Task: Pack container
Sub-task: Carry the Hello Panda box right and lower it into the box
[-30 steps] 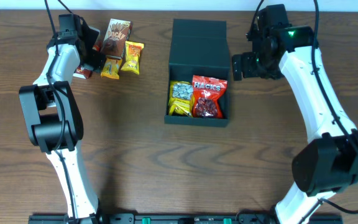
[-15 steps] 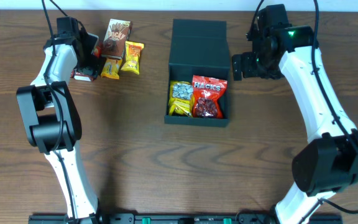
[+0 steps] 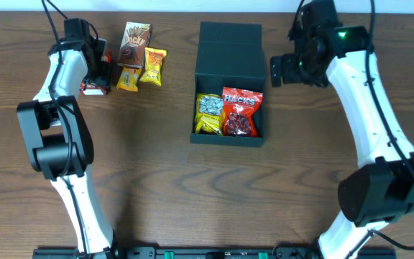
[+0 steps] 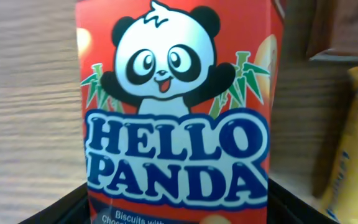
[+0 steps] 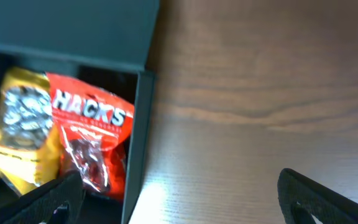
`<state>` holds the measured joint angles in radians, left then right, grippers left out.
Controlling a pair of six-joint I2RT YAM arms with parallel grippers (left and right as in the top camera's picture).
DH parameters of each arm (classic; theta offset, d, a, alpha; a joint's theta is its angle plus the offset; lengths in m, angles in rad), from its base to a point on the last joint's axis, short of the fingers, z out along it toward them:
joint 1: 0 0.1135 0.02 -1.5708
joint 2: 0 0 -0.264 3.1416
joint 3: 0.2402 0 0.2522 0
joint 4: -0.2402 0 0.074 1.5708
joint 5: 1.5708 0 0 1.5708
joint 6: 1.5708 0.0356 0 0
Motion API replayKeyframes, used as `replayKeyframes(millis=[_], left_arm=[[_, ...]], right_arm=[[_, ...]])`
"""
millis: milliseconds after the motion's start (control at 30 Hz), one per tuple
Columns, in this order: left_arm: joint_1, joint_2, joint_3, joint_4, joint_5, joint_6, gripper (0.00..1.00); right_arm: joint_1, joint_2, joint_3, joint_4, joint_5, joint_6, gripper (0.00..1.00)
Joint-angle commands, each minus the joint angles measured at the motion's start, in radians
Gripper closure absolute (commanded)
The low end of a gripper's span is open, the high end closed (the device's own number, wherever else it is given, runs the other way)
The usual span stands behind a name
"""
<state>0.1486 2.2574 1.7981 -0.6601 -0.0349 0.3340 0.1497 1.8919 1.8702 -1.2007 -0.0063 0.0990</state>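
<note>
The container [image 3: 230,44] is a dark teal box with its flap lid open toward the far side; its side wall also shows in the right wrist view [image 5: 143,124]. Inside lie a red Hacks packet [image 3: 241,111] [image 5: 92,134] and a yellow packet [image 3: 208,114] [image 5: 23,118]. My left gripper [image 3: 95,74] [image 4: 178,208] is at the far left, its fingers closing around a red Hello Panda box [image 3: 92,88] [image 4: 176,106] that lies on the table. My right gripper [image 3: 282,70] [image 5: 179,199] is open and empty, above the table just right of the container.
A brown snack packet [image 3: 134,44] and two yellow-orange bars [image 3: 154,66] [image 3: 128,78] lie just right of the Hello Panda box; one bar's edge shows in the left wrist view [image 4: 353,143]. The table is dark wood.
My left gripper has partly closed around the Hello Panda box. My right gripper has moved slightly toward the far side.
</note>
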Motion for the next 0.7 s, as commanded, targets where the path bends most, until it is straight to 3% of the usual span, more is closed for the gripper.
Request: replayKeyframes(millis=[0,267,400,667], left_arm=[[-0.002,-0.149,0.024,-0.018,-0.02,-0.05,0.3],[-0.098,-0.322,0.024,-0.178,0.037,-0.157,0.35],[-0.212,-0.325,0.023,-0.237,0.077,-0.245,0.39],[-0.504,-0.297,0.023,-0.244,0.077,-0.426,0.37]], right_arm=[[-0.034,0.003,0.079,-0.011,0.011,0.012,0.01],[-0.151,0.003,0.155,-0.015,0.011,0.011,0.01],[-0.195,0.003,0.155,-0.015,0.011,0.012,0.01],[-0.261,0.003,0.155,-0.016,0.01,-0.004,0.01]])
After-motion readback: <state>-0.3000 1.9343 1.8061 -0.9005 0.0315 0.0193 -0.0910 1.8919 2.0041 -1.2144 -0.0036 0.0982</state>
